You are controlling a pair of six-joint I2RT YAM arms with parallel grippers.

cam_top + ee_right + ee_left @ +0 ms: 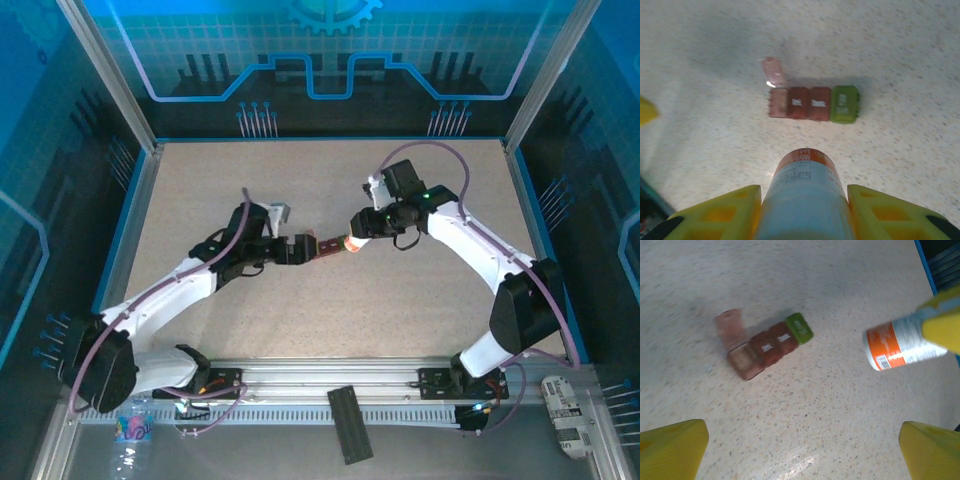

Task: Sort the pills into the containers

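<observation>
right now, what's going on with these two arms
The right gripper is shut on the white bottle with the orange band, holding it near the pill containers without touching them. They lie on the table, with the lid of the end red one flipped open. The left gripper is open and holds nothing.

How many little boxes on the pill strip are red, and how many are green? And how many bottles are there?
Dark red compartments: 3
Green compartment: 1
White bottle with orange band: 1
Total: 5
</observation>
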